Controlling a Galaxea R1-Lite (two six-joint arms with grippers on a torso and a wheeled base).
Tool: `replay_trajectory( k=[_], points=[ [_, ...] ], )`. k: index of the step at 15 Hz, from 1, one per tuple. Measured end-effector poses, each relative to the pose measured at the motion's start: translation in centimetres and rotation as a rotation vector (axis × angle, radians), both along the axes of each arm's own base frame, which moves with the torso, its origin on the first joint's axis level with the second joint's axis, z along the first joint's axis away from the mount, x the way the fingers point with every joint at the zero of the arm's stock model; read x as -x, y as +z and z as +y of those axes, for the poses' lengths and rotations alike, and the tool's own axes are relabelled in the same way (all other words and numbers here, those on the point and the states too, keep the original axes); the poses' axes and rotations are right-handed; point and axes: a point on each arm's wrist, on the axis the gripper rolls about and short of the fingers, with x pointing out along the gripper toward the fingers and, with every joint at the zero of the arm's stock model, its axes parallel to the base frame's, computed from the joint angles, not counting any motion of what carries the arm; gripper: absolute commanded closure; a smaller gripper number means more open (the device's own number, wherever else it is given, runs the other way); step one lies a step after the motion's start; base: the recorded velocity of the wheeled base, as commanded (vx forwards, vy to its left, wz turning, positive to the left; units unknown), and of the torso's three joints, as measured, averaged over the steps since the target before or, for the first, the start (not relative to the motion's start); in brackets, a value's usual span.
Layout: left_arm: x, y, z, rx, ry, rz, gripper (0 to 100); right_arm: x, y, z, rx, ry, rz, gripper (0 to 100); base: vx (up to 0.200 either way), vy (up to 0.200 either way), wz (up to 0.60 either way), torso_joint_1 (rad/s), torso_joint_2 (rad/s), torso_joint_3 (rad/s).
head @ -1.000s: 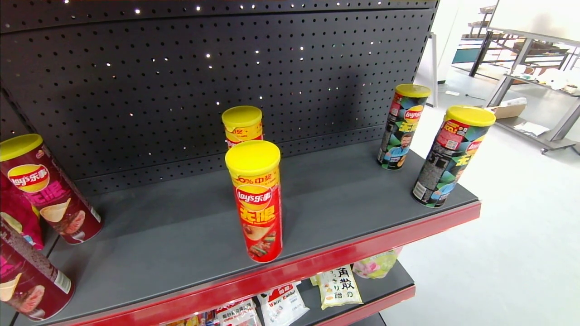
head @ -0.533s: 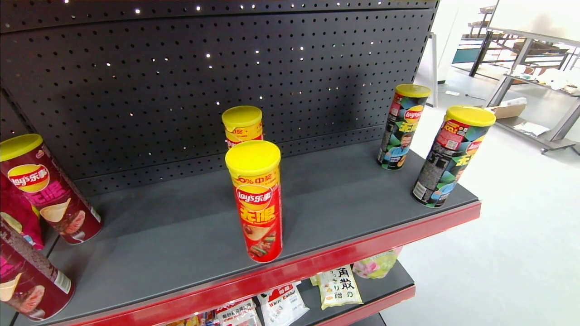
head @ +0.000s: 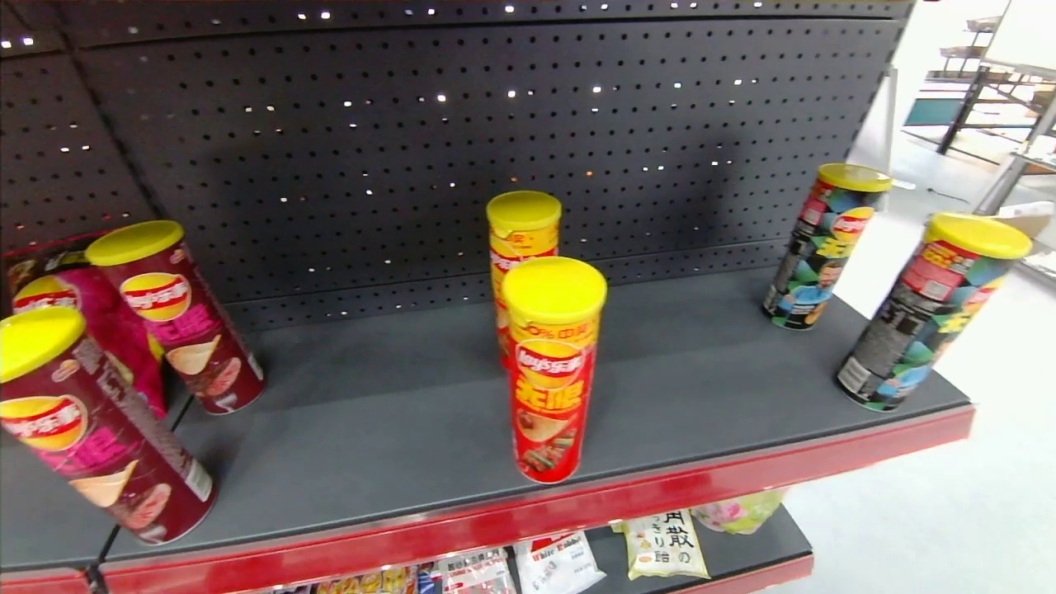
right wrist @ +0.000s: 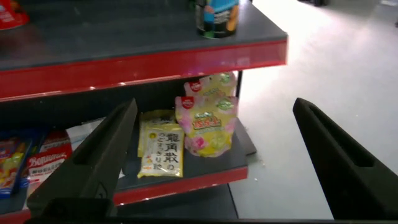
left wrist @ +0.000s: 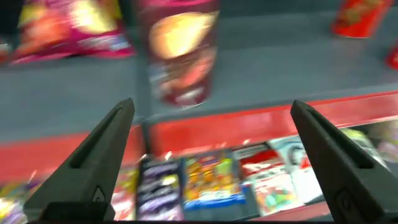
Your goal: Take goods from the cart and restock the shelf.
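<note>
On the shelf point(head: 396, 437), the front can point(head: 551, 371) stands before the rear can point(head: 521, 227).

Matte black, wedge-shaped pincer fingers point(left wrist: 87, 168)

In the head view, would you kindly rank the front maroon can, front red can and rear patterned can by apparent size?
1. front maroon can and front red can: about alike, not ranked.
2. rear patterned can: smallest-looking, but it stands farther back, so true size is unsure.
</note>
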Motion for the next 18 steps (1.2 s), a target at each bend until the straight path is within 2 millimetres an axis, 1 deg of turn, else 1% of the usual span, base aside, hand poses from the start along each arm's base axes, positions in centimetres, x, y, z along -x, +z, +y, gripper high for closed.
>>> replay_trajectory(
  k=[18],
  points=[
    [-0.01, -0.02, 0.0, -0.007, -0.001, 0.001, 0, 0.0, 0.0, 0.0, -0.005, -0.001, 0.0, 0, 0.0, 0.0, 0.0, 0.0, 0.0, 0.0]
  ],
)
